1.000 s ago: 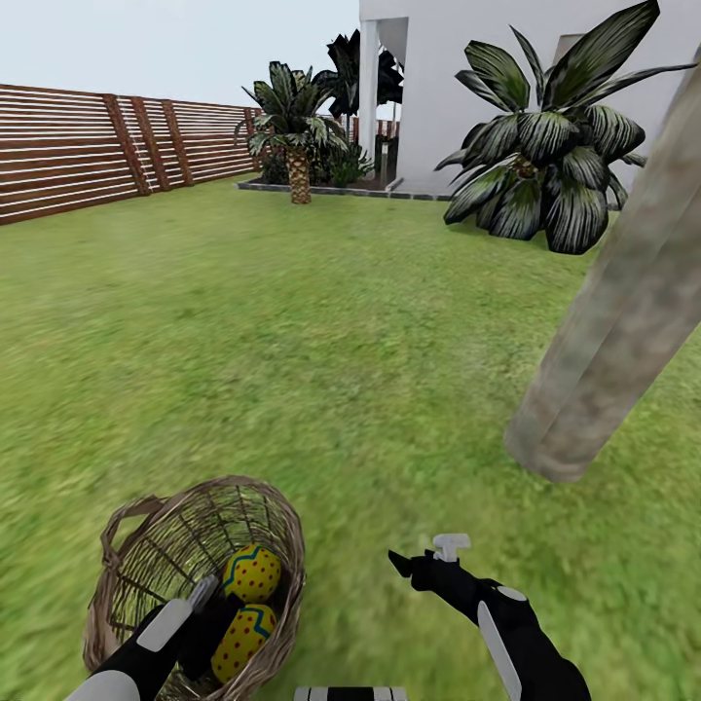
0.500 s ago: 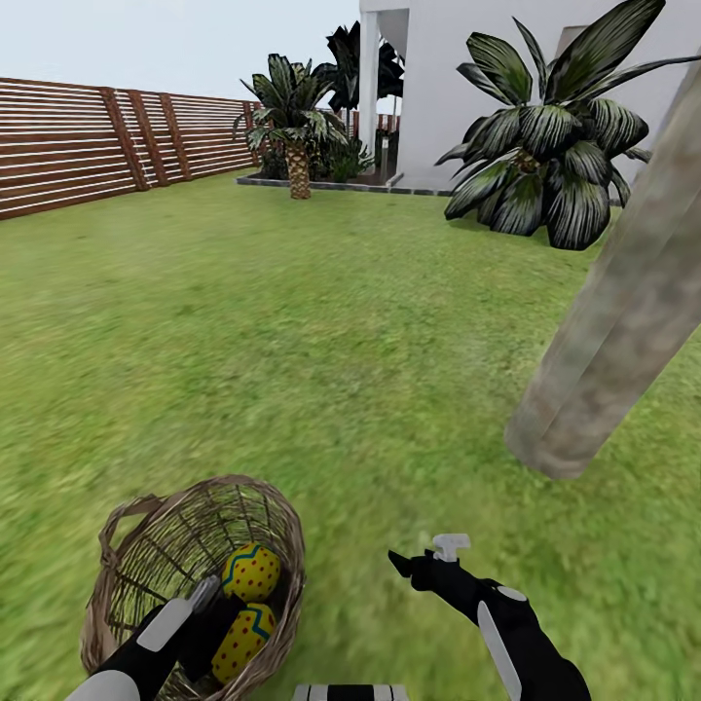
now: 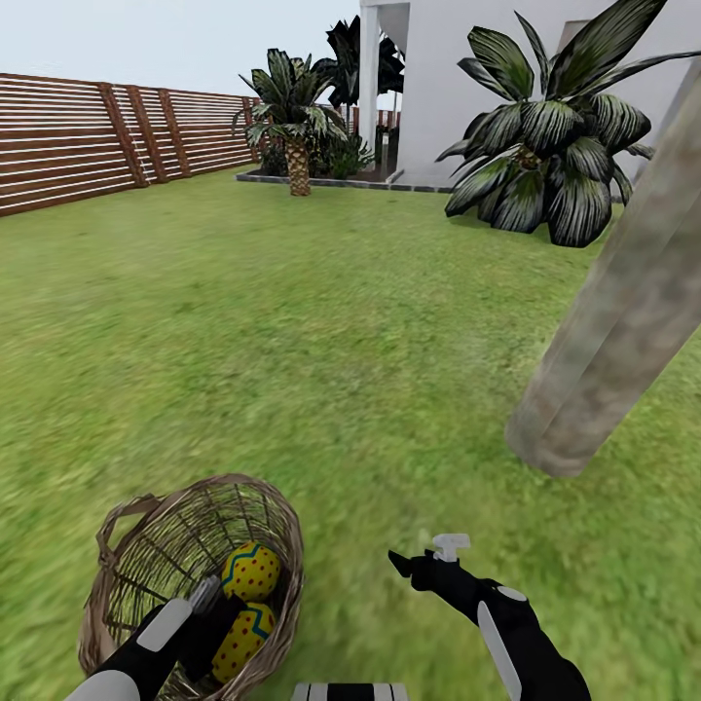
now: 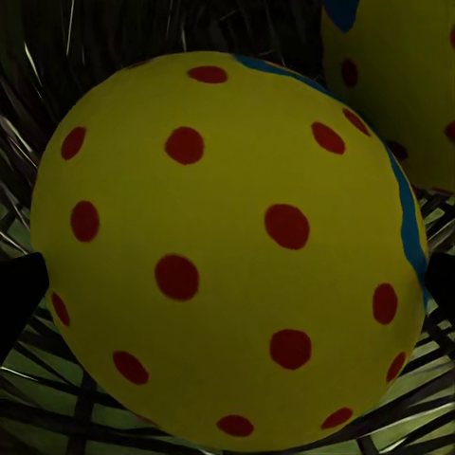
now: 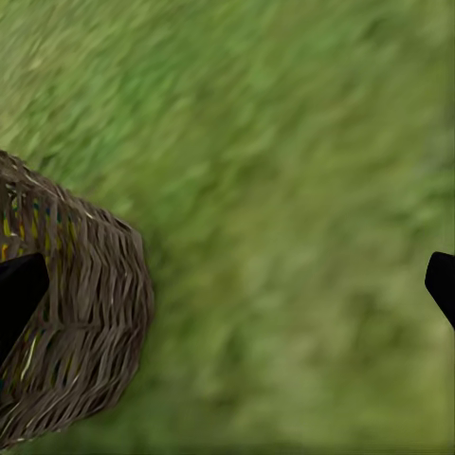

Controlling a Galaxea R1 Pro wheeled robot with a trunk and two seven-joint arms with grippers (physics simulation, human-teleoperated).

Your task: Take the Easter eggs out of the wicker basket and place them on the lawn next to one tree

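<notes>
The left gripper reaches down inside the wicker basket, its two dark fingertips set wide, one on each side of an Easter egg that sits between them; whether they press on its shell cannot be told. A second egg lies just beside the first in the basket (a third cannot be made out). The right gripper hovers above the lawn a little to the right of the basket, jaws spread wide with nothing between them; its wrist view looks past a fingertip at the basket's woven wall and at grass.

The basket stands on the grass near the robot. The tree has its thick mottled trunk meeting the ground ahead and to the right, with open grass between it and the basket. Farther off are a slatted wooden fence, a small palm, a broad-leaved dark plant and a white building.
</notes>
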